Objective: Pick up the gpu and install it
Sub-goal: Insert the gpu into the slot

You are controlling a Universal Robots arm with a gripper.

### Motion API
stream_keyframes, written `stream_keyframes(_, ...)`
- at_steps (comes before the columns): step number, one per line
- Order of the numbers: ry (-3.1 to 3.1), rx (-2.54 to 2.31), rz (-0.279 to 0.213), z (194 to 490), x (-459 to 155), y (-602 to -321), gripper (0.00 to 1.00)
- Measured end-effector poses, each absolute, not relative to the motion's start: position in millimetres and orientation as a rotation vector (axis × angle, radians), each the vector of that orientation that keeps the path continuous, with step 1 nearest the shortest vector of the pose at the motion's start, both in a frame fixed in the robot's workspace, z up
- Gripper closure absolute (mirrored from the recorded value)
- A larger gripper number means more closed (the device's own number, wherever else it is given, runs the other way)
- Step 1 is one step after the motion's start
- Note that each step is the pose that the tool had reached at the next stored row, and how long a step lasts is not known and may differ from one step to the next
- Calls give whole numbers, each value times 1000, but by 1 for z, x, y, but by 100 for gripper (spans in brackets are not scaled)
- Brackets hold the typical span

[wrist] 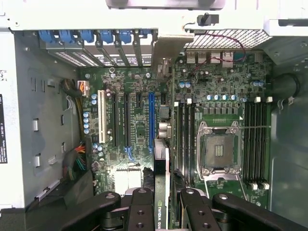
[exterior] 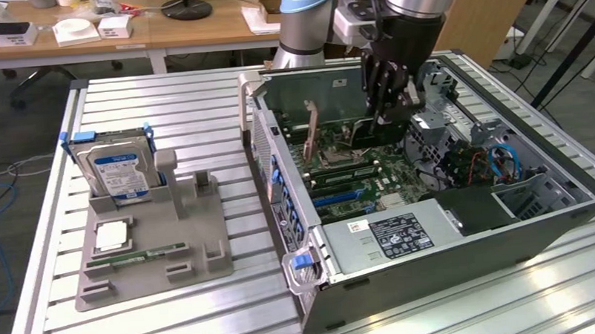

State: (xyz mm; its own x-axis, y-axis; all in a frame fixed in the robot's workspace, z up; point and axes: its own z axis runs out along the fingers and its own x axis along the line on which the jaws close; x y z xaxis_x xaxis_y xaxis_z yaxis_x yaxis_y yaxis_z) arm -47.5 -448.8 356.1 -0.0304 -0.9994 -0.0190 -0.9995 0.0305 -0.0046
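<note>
Exterior view: the gripper [exterior: 383, 118] is lowered into the open computer case [exterior: 537, 225] lying on the slatted table [exterior: 156, 105], above the motherboard [exterior: 353, 183]. Its black fingers [exterior: 374, 86] are drawn partway together on the gpu [exterior: 361, 133], which hangs edge-down over the board near the case's rear wall. Beside the case, toward the exterior view's left, a grey holder tray [exterior: 196, 248] carries a hard drive [exterior: 119, 169] standing upright and a memory stick [exterior: 137, 254] lying flat.

Wrist view: the fingers [wrist: 142, 211] are clamped on either side of the gpu [wrist: 160, 183], seen edge-on as a thin card with a green-lettered label. The card hangs over the motherboard [wrist: 139, 130], roughly in line with the blue expansion slot [wrist: 151, 120] and between that slot and the memory slots [wrist: 185, 137]. The empty processor socket [wrist: 219, 149] lies further along the board.
</note>
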Motion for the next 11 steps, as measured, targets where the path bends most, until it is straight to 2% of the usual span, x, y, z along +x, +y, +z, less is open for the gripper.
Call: stream_keyframes(11,2243,-2175,16,349,-48,-449,74)
